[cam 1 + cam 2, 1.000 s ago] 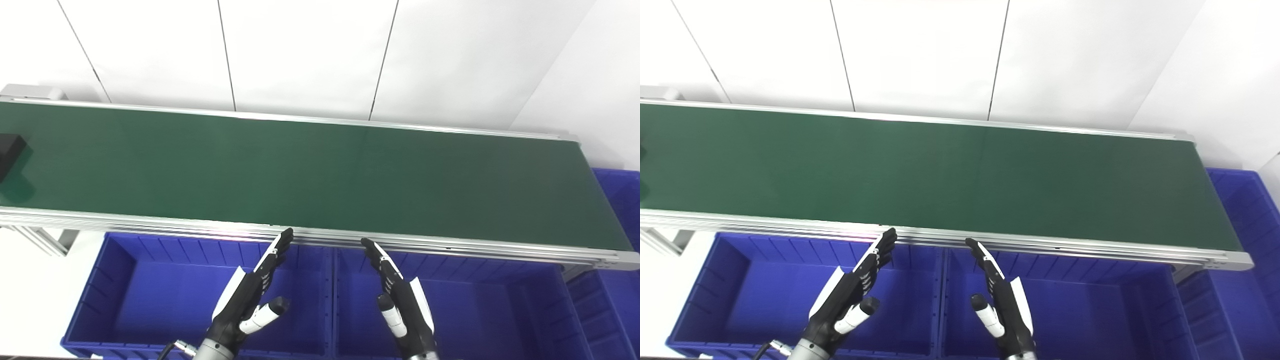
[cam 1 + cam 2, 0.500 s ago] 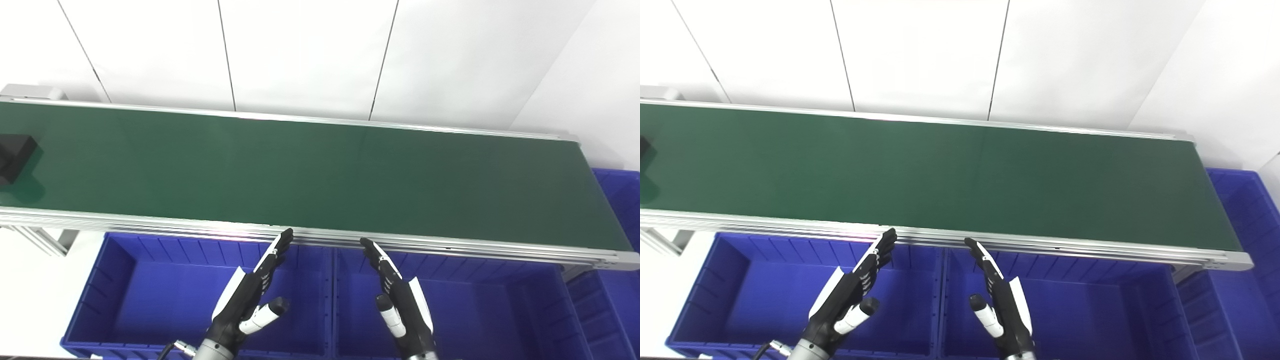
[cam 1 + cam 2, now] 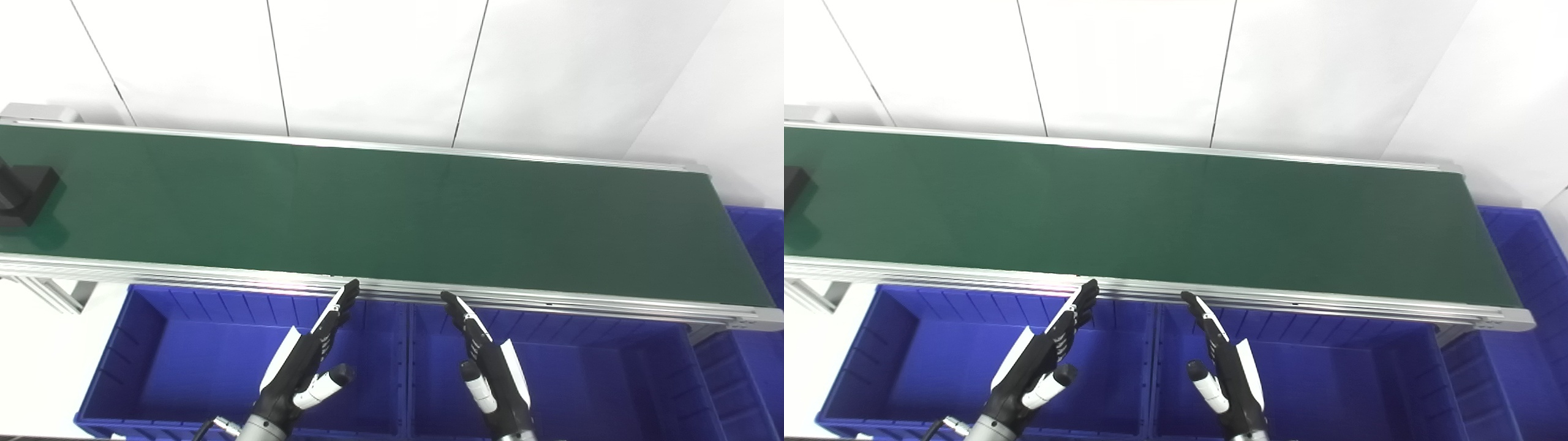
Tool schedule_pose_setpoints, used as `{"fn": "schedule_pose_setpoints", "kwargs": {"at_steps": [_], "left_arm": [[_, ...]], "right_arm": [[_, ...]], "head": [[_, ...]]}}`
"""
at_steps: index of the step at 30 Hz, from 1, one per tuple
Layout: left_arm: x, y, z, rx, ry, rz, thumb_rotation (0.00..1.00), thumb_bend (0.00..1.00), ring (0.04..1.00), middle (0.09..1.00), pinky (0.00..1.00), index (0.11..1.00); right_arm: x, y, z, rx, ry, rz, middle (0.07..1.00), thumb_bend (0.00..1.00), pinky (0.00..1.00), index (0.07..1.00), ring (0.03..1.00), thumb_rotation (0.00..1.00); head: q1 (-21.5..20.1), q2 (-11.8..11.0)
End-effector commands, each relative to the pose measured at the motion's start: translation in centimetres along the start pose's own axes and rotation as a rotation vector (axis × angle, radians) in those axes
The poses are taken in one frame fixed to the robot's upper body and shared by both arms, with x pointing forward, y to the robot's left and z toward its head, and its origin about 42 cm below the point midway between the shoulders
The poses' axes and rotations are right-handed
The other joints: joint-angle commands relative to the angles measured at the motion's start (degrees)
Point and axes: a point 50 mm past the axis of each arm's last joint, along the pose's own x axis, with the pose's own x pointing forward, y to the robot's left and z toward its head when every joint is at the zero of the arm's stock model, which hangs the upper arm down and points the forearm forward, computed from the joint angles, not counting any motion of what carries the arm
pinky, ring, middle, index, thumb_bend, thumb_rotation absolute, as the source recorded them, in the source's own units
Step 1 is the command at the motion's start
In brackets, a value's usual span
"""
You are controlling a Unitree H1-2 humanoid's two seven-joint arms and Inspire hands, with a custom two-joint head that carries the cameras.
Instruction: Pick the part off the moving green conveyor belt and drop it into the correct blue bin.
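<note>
A black blocky part (image 3: 24, 193) rides on the green conveyor belt (image 3: 380, 214) at its far left end, partly cut off by the picture's edge. My left hand (image 3: 306, 361) hovers open over the left blue bin (image 3: 153, 367), fingers stretched toward the belt's near rail. My right hand (image 3: 490, 373) is open too, above the middle blue bin (image 3: 582, 380). Both hands hold nothing and are far from the part.
The belt's aluminium rail (image 3: 551, 303) runs just beyond my fingertips. A third blue bin (image 3: 762, 245) stands past the belt's right end. White wall panels rise behind the belt. A metal frame leg (image 3: 49, 291) shows at the lower left.
The black part has moved rightward along the belt, further into view. Both hands have stayed almost still.
</note>
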Motion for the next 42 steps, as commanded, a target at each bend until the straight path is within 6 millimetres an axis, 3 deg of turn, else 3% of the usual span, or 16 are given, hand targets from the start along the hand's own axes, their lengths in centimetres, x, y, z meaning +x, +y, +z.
{"fn": "schedule_pose_setpoints", "kwargs": {"at_steps": [1,42], "left_arm": [[0.67,0.19,1.26,0.02,-0.072,-0.002,0.89,0.82,1.0,1.0,1.0,1.0],[0.68,0.25,1.28,0.034,-0.074,-0.009,0.89,0.82,1.0,1.0,1.0,1.0]], "right_arm": [[0.57,0.2,1.07,0.009,-0.074,0.0,0.948,0.9,0.96,0.911,0.947,1.0],[0.62,0.33,1.19,0.012,-0.073,0.002,0.948,0.89,0.96,0.908,0.948,1.0]], "head": [[0.0,0.1],[-0.1,0.0]]}}
